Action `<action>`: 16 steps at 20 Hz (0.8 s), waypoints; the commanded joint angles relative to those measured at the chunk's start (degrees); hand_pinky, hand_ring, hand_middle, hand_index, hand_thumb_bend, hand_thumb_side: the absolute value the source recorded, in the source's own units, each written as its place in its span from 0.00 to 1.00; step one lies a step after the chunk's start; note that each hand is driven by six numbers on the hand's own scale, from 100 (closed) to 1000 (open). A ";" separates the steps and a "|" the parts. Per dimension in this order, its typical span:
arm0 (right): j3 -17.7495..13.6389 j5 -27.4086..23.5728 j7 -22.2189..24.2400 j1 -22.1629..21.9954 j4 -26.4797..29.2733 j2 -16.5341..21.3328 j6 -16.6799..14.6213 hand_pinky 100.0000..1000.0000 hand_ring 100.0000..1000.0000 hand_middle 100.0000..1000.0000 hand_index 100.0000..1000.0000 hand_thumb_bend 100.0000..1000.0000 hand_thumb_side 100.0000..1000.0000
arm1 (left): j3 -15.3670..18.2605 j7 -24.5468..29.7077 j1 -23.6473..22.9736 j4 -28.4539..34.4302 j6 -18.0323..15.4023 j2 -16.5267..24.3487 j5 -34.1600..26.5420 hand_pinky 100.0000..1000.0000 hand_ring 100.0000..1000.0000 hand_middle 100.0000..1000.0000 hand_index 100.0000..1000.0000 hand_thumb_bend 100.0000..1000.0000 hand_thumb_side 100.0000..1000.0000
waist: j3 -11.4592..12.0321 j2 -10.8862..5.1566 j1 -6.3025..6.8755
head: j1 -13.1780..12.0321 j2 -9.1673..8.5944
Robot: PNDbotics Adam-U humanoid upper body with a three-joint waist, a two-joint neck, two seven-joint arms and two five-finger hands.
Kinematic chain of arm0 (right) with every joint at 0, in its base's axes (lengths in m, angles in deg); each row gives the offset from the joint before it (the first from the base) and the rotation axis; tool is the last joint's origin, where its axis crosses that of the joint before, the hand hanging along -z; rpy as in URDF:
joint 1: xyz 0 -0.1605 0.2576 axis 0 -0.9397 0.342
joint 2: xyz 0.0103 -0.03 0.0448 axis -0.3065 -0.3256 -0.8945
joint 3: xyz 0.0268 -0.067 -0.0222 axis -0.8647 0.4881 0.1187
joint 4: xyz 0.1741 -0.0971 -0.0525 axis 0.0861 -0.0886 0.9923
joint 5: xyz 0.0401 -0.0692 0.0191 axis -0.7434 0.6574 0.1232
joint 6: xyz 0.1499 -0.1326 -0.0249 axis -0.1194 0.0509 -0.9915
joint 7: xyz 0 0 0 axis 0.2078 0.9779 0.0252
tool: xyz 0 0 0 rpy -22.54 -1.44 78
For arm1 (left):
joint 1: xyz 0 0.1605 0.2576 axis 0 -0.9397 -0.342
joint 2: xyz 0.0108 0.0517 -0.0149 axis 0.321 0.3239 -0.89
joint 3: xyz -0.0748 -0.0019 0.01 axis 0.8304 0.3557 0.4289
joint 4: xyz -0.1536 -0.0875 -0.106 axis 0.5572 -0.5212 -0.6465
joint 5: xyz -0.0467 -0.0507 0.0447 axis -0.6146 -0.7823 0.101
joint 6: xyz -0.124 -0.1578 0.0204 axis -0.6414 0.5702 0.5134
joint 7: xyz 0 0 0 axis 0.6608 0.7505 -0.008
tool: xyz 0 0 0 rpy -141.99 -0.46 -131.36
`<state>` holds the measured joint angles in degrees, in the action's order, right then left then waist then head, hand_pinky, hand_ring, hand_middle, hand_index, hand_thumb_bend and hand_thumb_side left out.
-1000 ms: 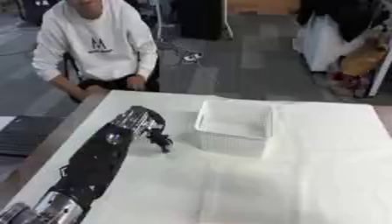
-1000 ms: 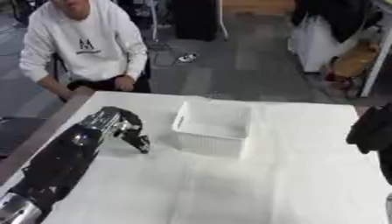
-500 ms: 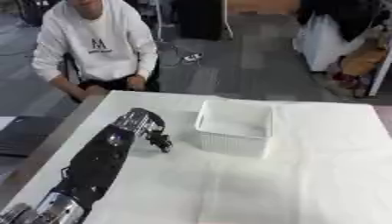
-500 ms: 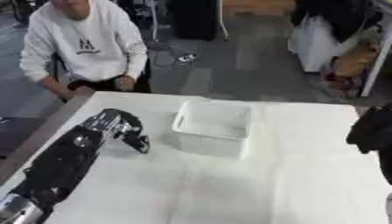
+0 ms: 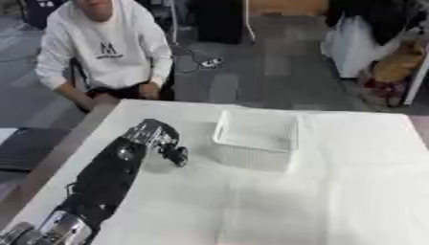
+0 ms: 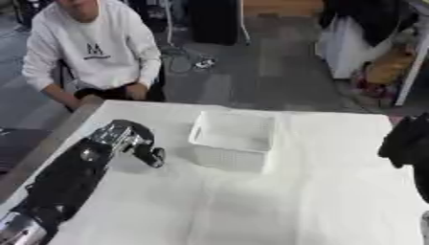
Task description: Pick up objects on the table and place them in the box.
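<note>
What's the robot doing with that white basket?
The robot's left hand hangs over the white table, fingers curled downward, just left of the white basket and apart from it. Nothing shows in the hand, and nothing can be made out in the basket. The right hand shows only as a dark shape at the right edge.

White latticed box on white table; black left hand, black and silver arm.

My left arm is a glossy black shell with a silver joint near the shoulder, ending in my black-fingered left hand behind a silver wrist.
</note>
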<state>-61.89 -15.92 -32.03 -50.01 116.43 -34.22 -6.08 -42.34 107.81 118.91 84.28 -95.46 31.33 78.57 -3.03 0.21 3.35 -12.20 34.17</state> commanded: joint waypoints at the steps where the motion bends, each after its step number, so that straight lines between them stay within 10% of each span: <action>1: -0.16 -0.34 6.20 0.63 1.05 0.03 -5.87 0.00 0.32 0.31 0.43 0.00 0.85 | 0.57 -0.57 0.89 0.40 -0.16 0.54 0.43 0.08 0.31 0.54 0.60 0.76 1.00 | 0.04 -0.82 -0.05 | -0.54 -0.71; 16: -0.25 -0.40 6.45 0.57 0.96 0.03 -5.85 0.00 0.31 0.30 0.43 0.00 0.86 | 0.81 -3.39 0.53 -0.35 -0.15 0.19 2.02 0.11 0.34 0.58 0.64 0.74 1.00 | 0.02 -0.67 -0.11 | -0.60 -0.68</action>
<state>-61.91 -15.96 -31.81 -50.02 116.44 -34.23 -5.86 -42.02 104.71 118.45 83.51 -95.78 30.96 80.06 -3.04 0.21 3.35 -12.20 34.16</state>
